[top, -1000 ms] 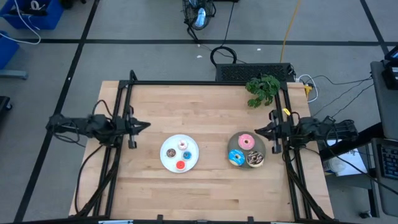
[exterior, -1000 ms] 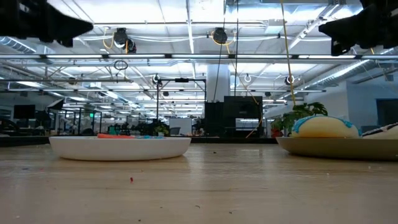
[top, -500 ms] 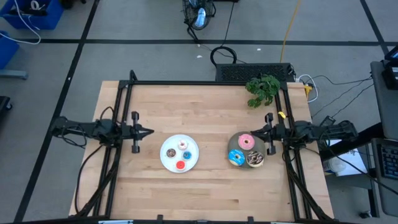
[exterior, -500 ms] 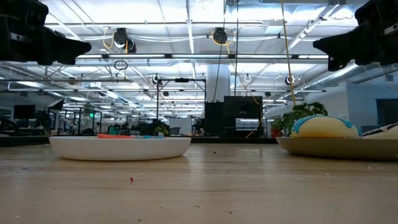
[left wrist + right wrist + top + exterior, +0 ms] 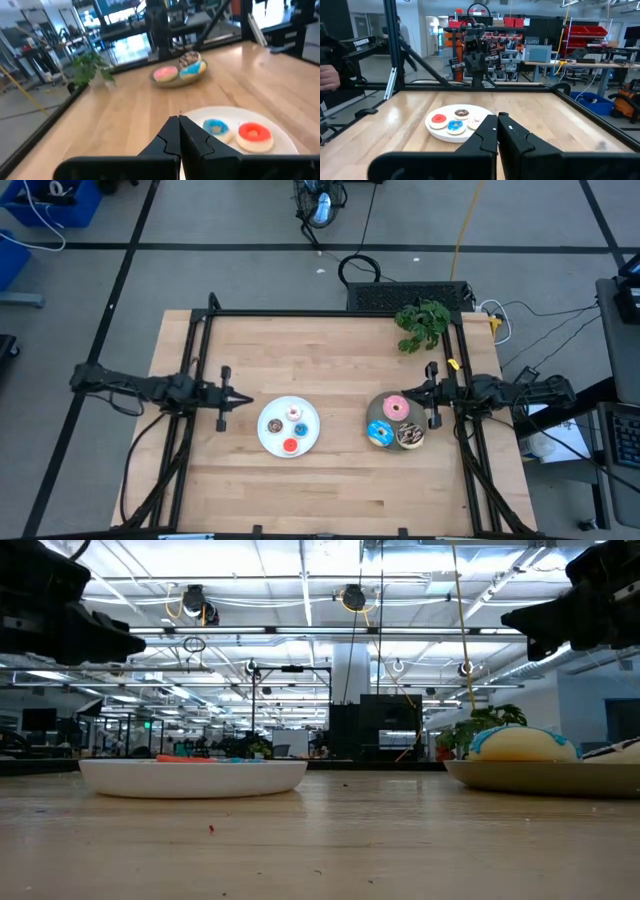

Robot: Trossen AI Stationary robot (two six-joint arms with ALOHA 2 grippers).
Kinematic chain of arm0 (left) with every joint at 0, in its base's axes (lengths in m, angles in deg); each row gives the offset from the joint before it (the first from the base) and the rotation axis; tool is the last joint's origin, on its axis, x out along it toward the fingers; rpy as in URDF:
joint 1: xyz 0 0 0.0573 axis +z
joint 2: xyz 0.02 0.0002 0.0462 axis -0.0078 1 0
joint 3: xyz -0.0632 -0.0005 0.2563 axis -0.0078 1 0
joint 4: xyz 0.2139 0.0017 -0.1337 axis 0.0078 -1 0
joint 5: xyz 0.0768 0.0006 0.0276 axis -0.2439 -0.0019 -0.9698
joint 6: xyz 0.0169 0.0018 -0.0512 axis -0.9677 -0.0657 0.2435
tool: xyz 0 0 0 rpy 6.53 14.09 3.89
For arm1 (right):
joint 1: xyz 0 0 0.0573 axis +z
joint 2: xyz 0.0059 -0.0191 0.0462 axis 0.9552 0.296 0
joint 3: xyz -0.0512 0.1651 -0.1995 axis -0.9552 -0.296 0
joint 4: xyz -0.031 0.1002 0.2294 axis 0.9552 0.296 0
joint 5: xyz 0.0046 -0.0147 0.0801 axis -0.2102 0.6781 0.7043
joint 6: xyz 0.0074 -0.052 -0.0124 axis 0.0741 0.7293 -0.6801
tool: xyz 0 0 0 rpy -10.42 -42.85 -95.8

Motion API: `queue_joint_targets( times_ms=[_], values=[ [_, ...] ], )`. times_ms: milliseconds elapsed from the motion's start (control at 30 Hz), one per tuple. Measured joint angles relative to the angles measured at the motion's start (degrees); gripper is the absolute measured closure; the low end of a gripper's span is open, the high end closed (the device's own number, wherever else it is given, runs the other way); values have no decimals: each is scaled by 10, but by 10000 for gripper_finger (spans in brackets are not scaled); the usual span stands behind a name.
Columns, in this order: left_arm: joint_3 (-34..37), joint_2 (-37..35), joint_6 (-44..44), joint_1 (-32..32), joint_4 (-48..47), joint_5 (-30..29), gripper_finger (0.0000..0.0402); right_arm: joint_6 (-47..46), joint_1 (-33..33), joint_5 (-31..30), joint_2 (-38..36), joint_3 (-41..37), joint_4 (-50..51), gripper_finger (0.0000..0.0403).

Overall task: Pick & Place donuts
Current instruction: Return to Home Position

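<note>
White plate on the wooden table, bearing the small red donut, small blue donut, small brown donut and small white-pink donut. Left gripper hovers just left of the white plate, fingers pressed together, empty. Right of the white plate, well apart, the darker plate carries the large blue donut, chocolate donut and large pink donut. Right gripper hangs above that plate's far rim, likewise closed and empty. Plant lies farthest from the white plate.

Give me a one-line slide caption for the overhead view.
Four small donuts on the white plate, three large donuts on the grey plate; left gripper and right gripper shut near them.
</note>
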Motion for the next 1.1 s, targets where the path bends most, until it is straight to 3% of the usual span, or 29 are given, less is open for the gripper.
queue_joint_targets(
  times_ms=[200, 433, 600, 800, 1100],
  values=[
    [2, 19, -29, 0, 51, 13, 401, -1, 0, 0, 0, 0, -3, 403],
    [2, 2, -62, 3, 42, -5, 401, 6, 0, 0, 0, -1, -10, 403],
    [2, -29, -80, 2, 53, 43, 401, 4, 0, 3, 0, -1, -19, 403],
    [2, -79, -81, 3, 46, 43, 401, 4, 0, 15, 0, -1, -19, 403],
    [0, -97, -32, 29, -6, 56, 401, -9, 0, 0, 0, -1, -5, 403]
  ],
)
